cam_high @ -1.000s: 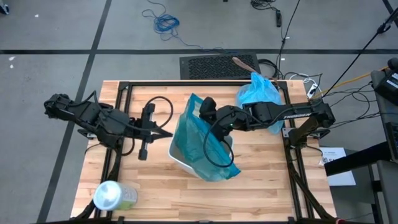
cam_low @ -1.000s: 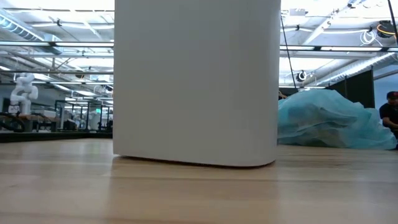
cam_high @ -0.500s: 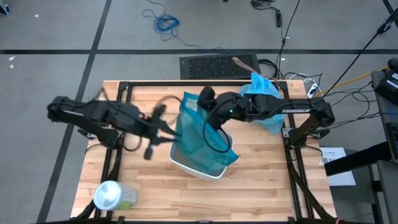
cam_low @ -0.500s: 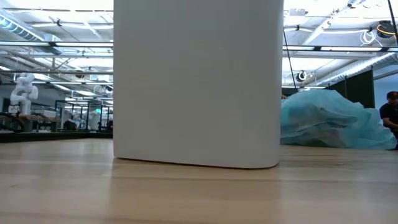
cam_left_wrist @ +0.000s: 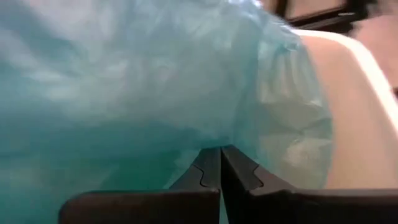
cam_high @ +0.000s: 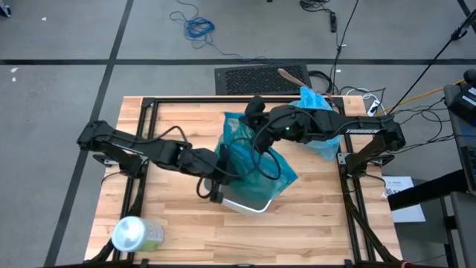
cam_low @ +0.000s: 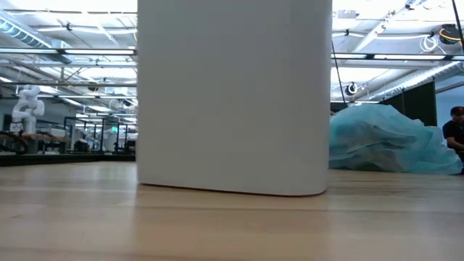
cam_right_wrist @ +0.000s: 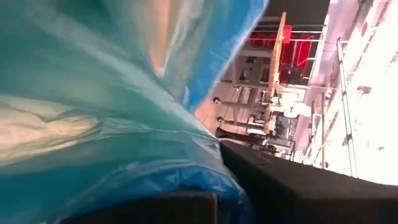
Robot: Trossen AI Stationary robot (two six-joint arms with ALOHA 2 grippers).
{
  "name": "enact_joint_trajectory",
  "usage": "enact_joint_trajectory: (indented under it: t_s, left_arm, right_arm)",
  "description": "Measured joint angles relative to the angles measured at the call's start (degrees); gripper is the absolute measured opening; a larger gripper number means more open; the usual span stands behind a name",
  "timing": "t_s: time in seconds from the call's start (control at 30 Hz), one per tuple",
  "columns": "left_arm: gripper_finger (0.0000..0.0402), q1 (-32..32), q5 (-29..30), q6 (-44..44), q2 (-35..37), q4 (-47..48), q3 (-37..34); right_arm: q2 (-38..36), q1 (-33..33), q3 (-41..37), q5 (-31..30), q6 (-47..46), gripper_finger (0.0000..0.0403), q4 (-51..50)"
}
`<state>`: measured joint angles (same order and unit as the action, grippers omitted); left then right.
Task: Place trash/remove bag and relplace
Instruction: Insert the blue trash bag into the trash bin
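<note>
While the white bin [cam_high: 249,202] stands near the middle of the bench [cam_high: 312,231], a teal-green bag [cam_high: 249,160] drapes over its opening. Left gripper [cam_high: 218,179] sits at the bin's 9 o'clock rim, fingers [cam_left_wrist: 211,168] pressed together on the teal-green bag's film. Right gripper [cam_high: 253,112] is at the bin's 12 o'clock, closed on that bag's upper edge. Toward 1 o'clock lies the light-blue bag [cam_high: 312,108], bunched at the bench's far edge under the right arm. At 7 o'clock, near the bench's corner, stands a pale-green container [cam_high: 134,234].
</note>
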<state>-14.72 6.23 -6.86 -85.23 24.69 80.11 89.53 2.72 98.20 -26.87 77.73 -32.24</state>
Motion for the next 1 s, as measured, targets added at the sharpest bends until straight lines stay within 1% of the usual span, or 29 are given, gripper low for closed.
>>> enact_joint_trajectory:
  t_s: [0.13, 0.2, 0.33, 0.43, 0.57, 0.7, 0.87, 0.93, 1.0]
  left_arm:
    - [0.0002, 0.05, 8.00, 1.35, -0.67, 0.81, 0.29]
    - [0.0002, 0.05, 9.99, 1.33, -0.76, 0.81, 0.33]
    - [0.0004, -0.45, 9.72, -0.04, 0.41, 3.72, 1.56]
    - [0.0014, -1.61, 9.32, -0.08, 2.26, 5.47, 2.56]
    - [0.0039, -3.10, 9.01, 2.85, 4.83, 9.67, 2.90]
    - [0.0071, -4.22, 9.10, 6.16, 4.81, 13.55, 2.81]
    - [0.0105, -5.63, 8.89, 6.49, 5.24, 14.87, 2.81]
    - [0.0113, -6.10, 8.69, 6.53, 5.53, 15.44, 2.88]
    - [0.0116, -6.87, 8.47, 6.59, 5.97, 17.76, 4.71]
  right_arm:
    - [-0.19, 0.35, 0.06, 0.17, -0.76, 0.0000, -0.93]
    - [-0.19, 0.39, 0.06, 0.22, -0.76, 0.0000, -0.93]
    - [-0.21, 0.39, 0.06, 0.19, -1.01, 0.0000, -0.95]
    - [-0.21, 0.39, 0.06, 0.17, -1.22, 0.0000, -0.95]
    - [-0.21, 0.39, 0.06, 0.19, -2.54, 0.0000, -1.25]
    - [-0.21, 0.39, 0.06, 0.17, -2.71, 0.0000, -1.76]
    - [-0.21, 0.15, 0.06, 0.19, -3.04, 0.0000, -2.76]
    - [-0.21, -0.13, 0.06, 0.17, -3.57, 0.0000, -3.39]
    - [-0.21, -0.41, 0.06, 0.16, -4.24, 0.0000, -3.92]
